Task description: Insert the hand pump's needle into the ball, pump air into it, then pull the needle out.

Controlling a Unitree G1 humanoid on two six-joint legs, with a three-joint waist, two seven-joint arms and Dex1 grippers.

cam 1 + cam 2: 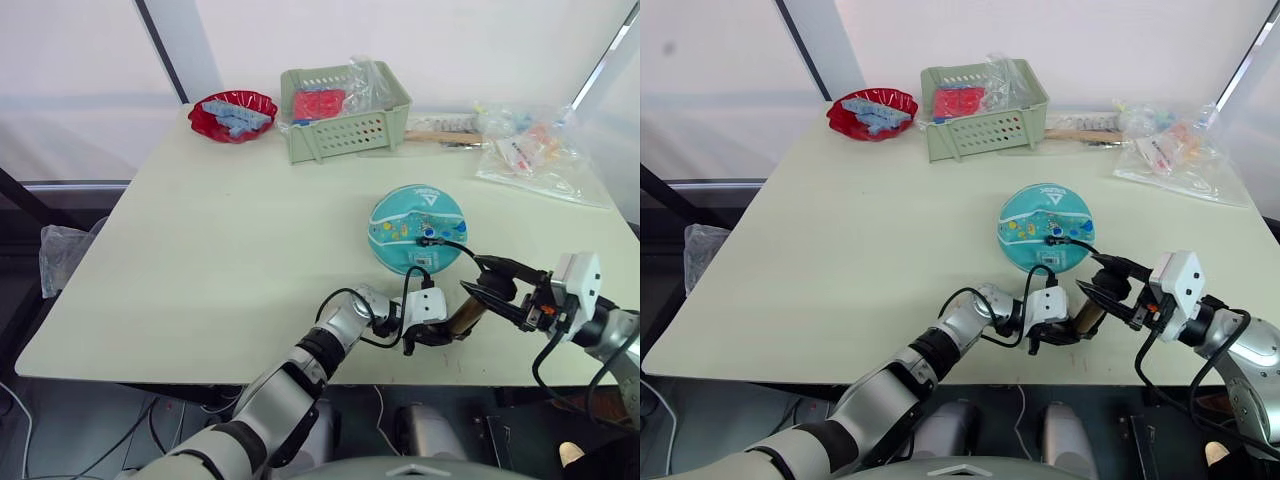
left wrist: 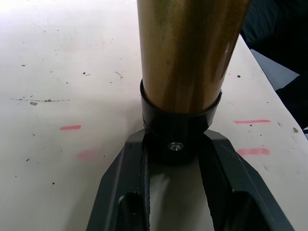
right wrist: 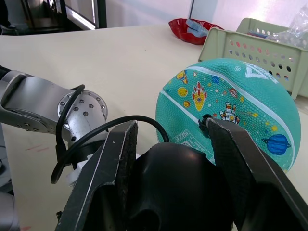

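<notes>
Left eye view: right of centre on the worktop (image 1: 200, 250), the ball (image 1: 418, 231) holds the needle (image 1: 426, 240). Left wrist view: left gripper (image 2: 175, 159) fingers clamp the pump (image 2: 187, 53); keep it steady. Right wrist view: right gripper (image 3: 171, 144) fingers grip the handle (image 3: 178, 178); stroke straight along the barrel.

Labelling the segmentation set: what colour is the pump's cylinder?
Bronze-gold, with a black end cap; the hand pump shows best in the left wrist view.

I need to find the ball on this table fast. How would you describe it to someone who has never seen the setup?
Start from the pale table and go to its near edge, just ahead of the two grippers. The ball sits there, behind the hand pump, with the pump's thin black hose running up to it. It is the one round teal thing, printed with small cartoons and a white triangle logo.
</notes>
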